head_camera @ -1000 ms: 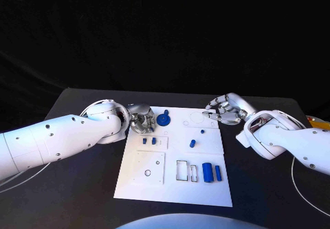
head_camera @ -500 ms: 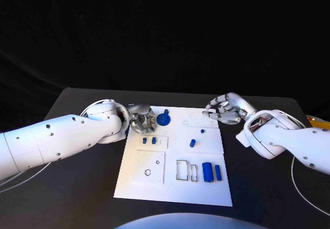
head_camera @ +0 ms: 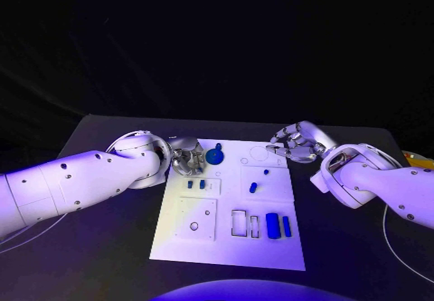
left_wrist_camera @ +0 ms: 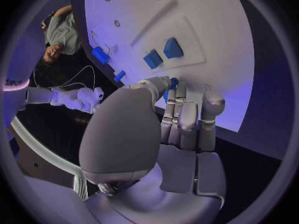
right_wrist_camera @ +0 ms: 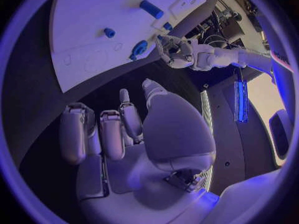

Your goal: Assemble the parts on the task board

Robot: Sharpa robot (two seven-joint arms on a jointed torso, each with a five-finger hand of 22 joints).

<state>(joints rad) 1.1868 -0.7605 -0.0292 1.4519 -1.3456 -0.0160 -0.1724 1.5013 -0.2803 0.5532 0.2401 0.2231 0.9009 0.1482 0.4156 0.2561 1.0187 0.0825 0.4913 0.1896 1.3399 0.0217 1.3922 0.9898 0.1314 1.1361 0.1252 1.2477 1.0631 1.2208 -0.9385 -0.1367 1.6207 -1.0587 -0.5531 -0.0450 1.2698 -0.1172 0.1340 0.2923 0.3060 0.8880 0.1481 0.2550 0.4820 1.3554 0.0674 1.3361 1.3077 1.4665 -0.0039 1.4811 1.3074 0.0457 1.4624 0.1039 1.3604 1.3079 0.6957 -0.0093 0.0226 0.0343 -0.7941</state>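
**A:** Where does the board sit?

**B:** The white task board (head_camera: 231, 251) lies flat in the middle of the black table (head_camera: 81, 251), with a white arm on either side of it. The left hand (head_camera: 185, 155) hangs over the board's far left corner; the right hand (head_camera: 296, 143) is at the far right corner, above the table just off the board's edge.

**A:** And the left hand, is it holding anything?

**B:** Its fingers (left_wrist_camera: 181, 117) are curled in tight against the thumb, right beside the round blue part (head_camera: 215, 155) at the far end of the board. In the left wrist view a sliver of blue shows at the fingertips. Whether the hand actually grips that piece or only touches it, I cannot tell.

**A:** The right one?

**B:** The right hand's fingers (right_wrist_camera: 112, 134) are bent inward with nothing between them, a loosely curled hand over bare table.

**A:** The other parts?

**B:** Two small blue blocks (head_camera: 195, 184) sit side by side in a raised frame just nearer than the left hand. A small blue peg (head_camera: 267, 172) and a short blue cylinder (head_camera: 253, 187) lie near the board's middle right. Two longer blue bars (head_camera: 278, 225) lie parallel at the near right, beside two empty rectangular slots (head_camera: 245, 224).
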